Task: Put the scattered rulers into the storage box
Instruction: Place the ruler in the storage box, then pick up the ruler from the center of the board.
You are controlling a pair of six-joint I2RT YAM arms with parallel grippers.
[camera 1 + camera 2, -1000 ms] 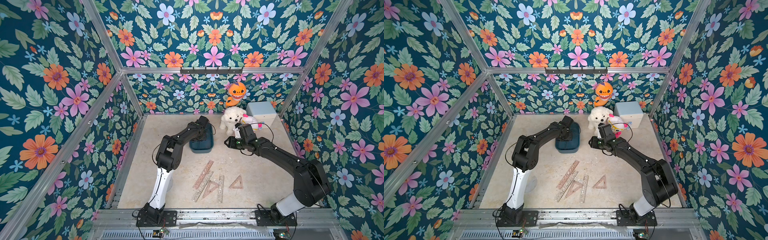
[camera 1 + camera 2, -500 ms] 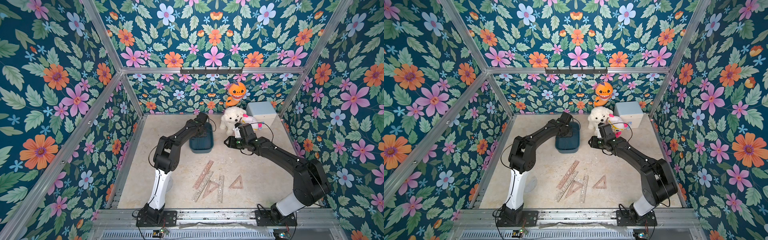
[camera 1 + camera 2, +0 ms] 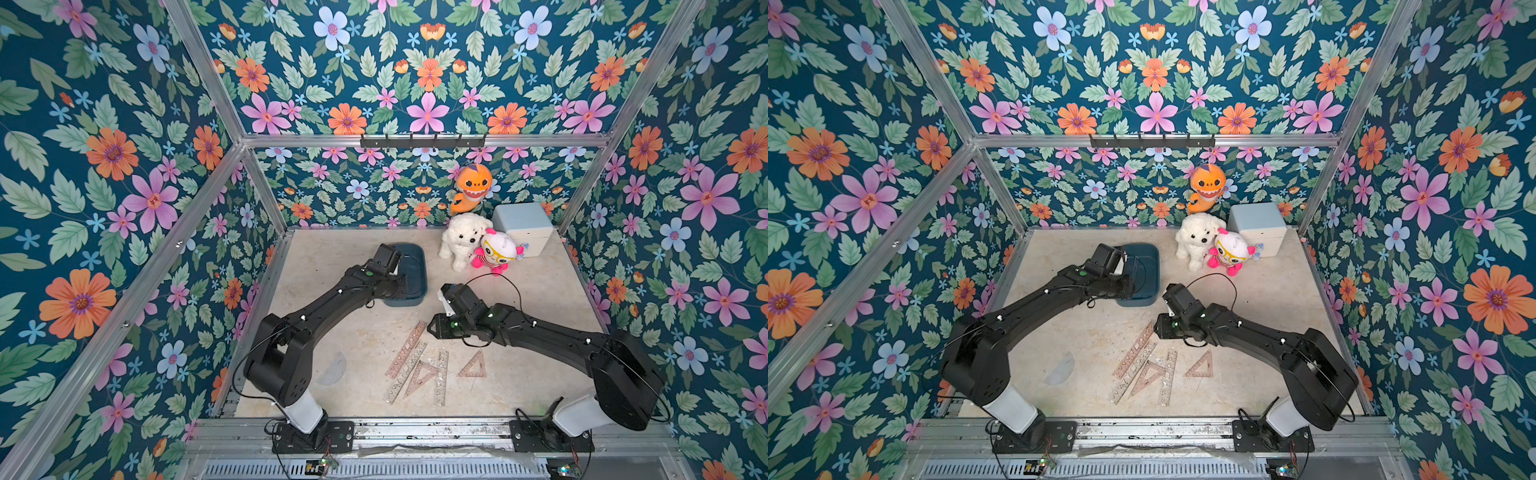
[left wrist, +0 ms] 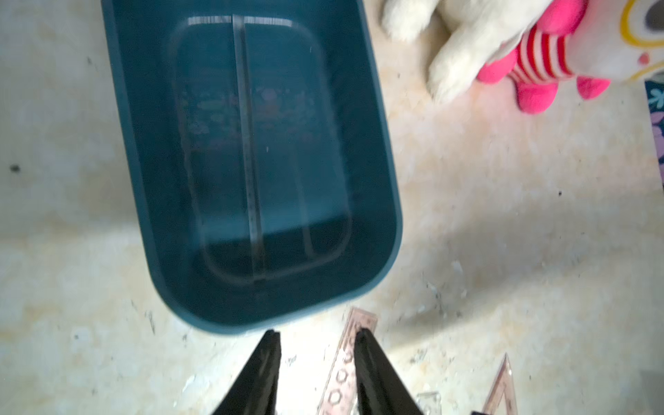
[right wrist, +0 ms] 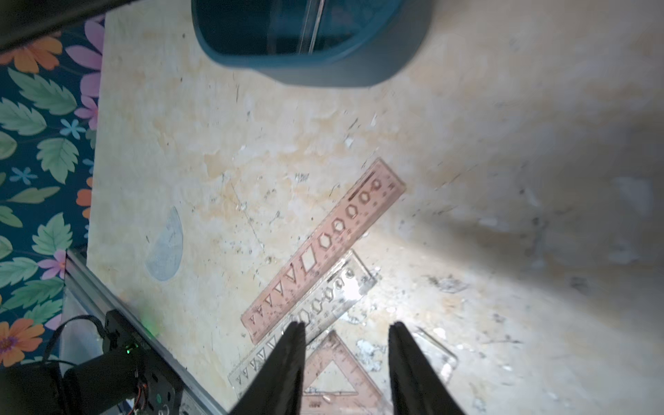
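Hovering empty with jaws apart, the left pincer [image 4: 316,334] faces the storage box [image 4: 381,151] just ahead of it, where 1 clear ruler [image 4: 248,143] already lies flat. The right pincer [image 5: 346,325], likewise parted and empty, hangs above the rulers [image 5: 323,248] overlapping on the counter [image 5: 251,143], presumably spread to straddle 1.

Teal storage box [image 4: 370,179] on beige surface [image 4: 503,215], one clear ruler [image 4: 248,143] inside. Nearby: left tool [image 4: 317,334], jaws apart, empty; pink stencil ruler [image 4: 341,377]; two plush toys [image 4: 463,43].
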